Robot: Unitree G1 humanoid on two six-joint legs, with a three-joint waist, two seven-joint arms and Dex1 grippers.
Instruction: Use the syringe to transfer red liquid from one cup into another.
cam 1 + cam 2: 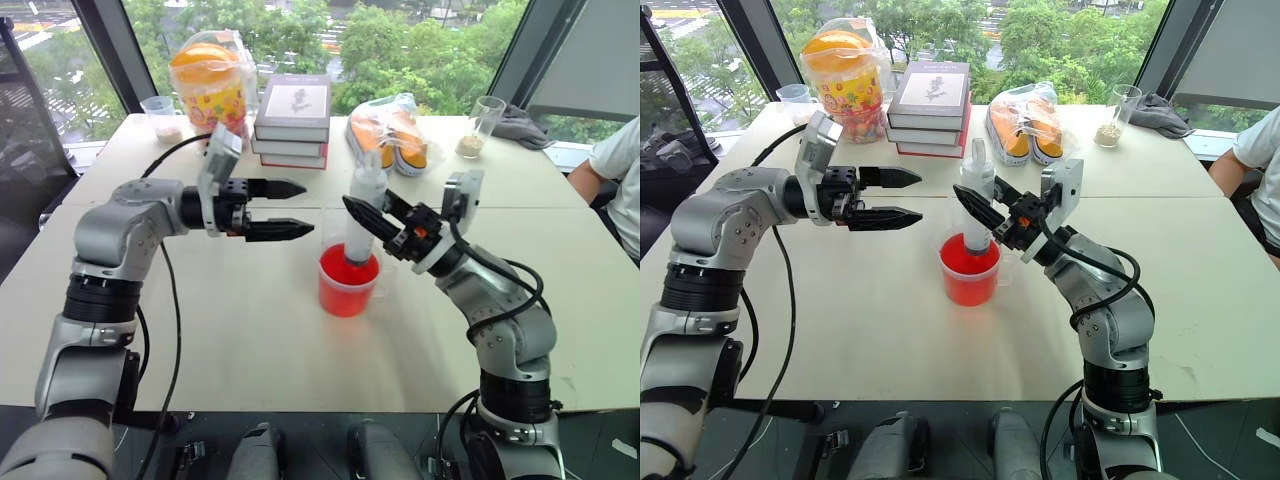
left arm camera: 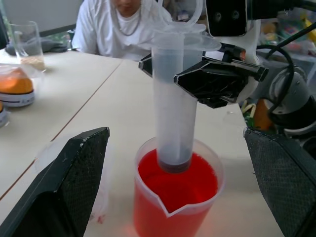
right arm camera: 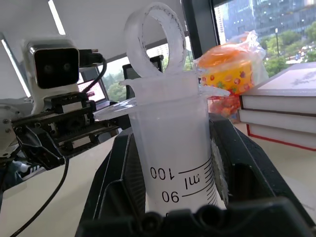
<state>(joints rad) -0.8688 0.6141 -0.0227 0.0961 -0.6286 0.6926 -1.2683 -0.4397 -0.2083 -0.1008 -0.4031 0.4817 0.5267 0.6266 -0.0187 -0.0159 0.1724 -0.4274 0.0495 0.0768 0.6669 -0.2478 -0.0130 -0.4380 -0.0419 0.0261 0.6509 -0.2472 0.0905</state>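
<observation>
Our right gripper (image 1: pixel 372 213) has its jaws clamped on the barrel of the one syringe (image 1: pixel 362 222), which stands upright with its lower end inside the red cup (image 1: pixel 349 282). In the right wrist view the barrel's black scale marks sit between the two black fingers (image 3: pixel 116 192), and the ringed plunger top rises above them. Our left gripper (image 1: pixel 288 209) hangs level just beside the red cup, above the counter (image 1: pixel 250 330), its two jaws wide apart and holding nothing, pointing toward the syringe.

We count one red cup, filled with red liquid (image 2: pixel 182 183) almost to its spout. Behind the red cup, touching or nearly touching it, stands one slim clear cup (image 1: pixel 958 215), partly hidden by the syringe. Farther behind the red cup we count three stacked books (image 1: pixel 293 120), one bagged tub of sweets (image 1: pixel 209 82), one bag with orange shoes (image 1: pixel 392 130), and two clear cups with beige grains (image 1: pixel 163 117) (image 1: pixel 481 125). One person's arm (image 1: pixel 608 170) rests at the counter's edge, well apart from the red cup.
</observation>
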